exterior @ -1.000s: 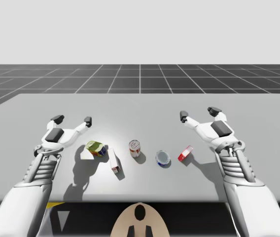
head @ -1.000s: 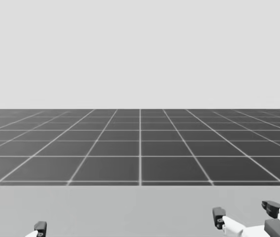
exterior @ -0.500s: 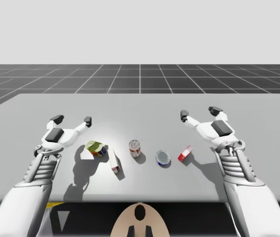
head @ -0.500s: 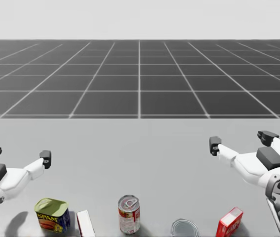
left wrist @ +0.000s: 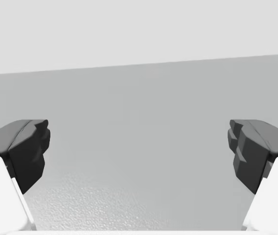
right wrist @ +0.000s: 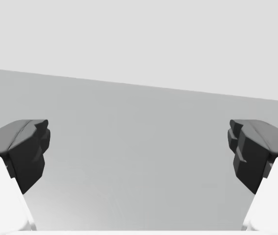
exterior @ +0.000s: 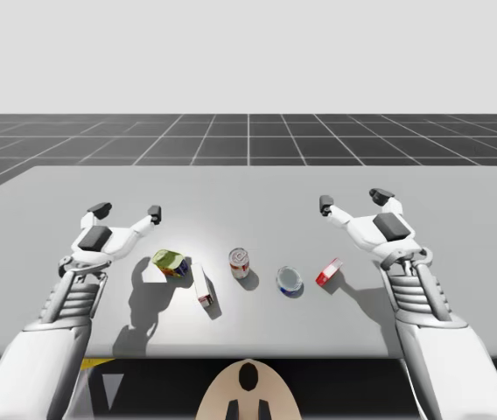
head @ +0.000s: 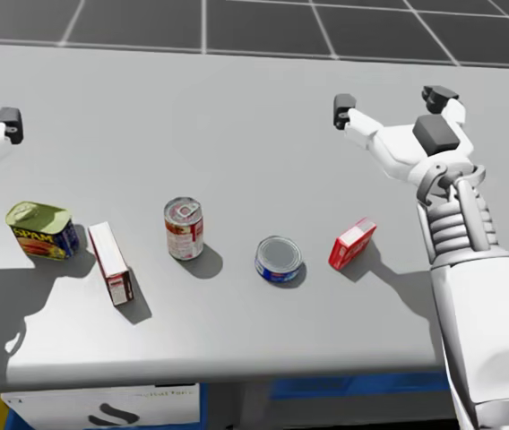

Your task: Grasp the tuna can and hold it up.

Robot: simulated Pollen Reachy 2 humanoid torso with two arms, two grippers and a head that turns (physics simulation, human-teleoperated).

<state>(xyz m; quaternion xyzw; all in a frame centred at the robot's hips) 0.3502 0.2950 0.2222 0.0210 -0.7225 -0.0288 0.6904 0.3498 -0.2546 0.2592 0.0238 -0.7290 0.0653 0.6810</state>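
Observation:
The tuna can [head: 279, 259], low and blue with a silver lid, stands on the grey table [head: 192, 107] near its front edge; the high view shows it [exterior: 290, 281] right of centre. My right gripper [head: 391, 101] hovers open behind and to the right of the can, well apart from it [exterior: 353, 200]. My left gripper [exterior: 127, 211] is open far to the left, one fingertip [head: 8, 124] showing in the head view. Bare table lies ahead of the open left gripper [left wrist: 139, 152] and the open right gripper [right wrist: 139, 152].
A red box [head: 352, 244] lies just right of the tuna can. An upright red-and-white can [head: 184, 228], a white box with a red end [head: 110, 262] and a squat blue tin with a yellow-green lid [head: 41, 229] stand to its left.
My head has turned downward, bringing the table and the row of objects into the head view. Both arms have stayed almost still, grippers open.

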